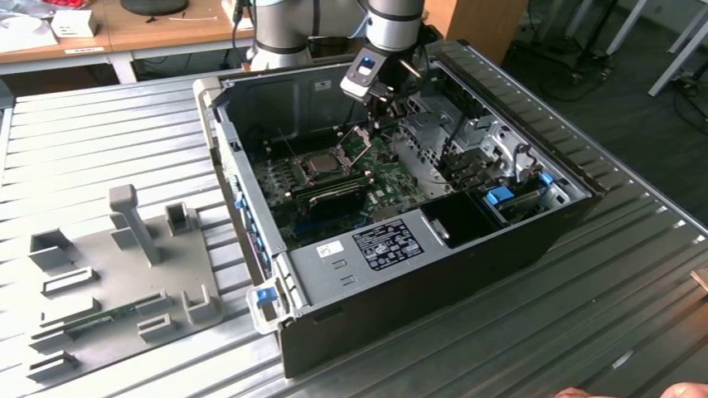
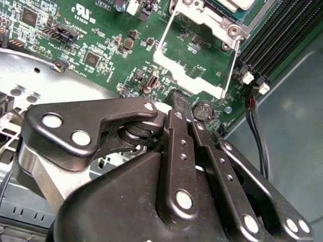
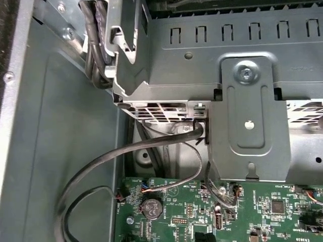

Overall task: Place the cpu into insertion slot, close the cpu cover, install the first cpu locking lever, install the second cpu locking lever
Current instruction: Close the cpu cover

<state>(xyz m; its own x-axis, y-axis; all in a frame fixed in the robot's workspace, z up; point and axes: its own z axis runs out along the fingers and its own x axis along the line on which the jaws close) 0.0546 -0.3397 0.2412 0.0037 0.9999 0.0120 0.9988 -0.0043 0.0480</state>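
Observation:
An open computer case (image 1: 443, 274) lies on the metal table with the green circuit board (image 1: 382, 195) inside. The cpu (image 1: 324, 165) sits in the insertion slot (image 1: 307, 176), grey top showing; the second wrist view catches its edge (image 2: 236, 4). The cpu cover (image 1: 356, 143) stands raised beside the slot, a silver frame (image 2: 194, 75) with thin wire levers (image 2: 231, 65) along its sides. My gripper (image 1: 380, 123) reaches down into the case just past the cover's free edge. Its black fingers (image 2: 176, 126) lie pressed together, their tip (image 2: 180, 101) at the cover's rim, nothing visibly between them.
Long black memory slots (image 2: 282, 35) run beside the socket and a coin battery (image 2: 203, 110) sits by the fingertips. Black cables (image 3: 166, 166) loop under the grey drive cage (image 3: 247, 121). A grey fixture tray (image 1: 122, 274) lies at the exterior view's left. A hand (image 1: 575, 392) shows at the table's edge.

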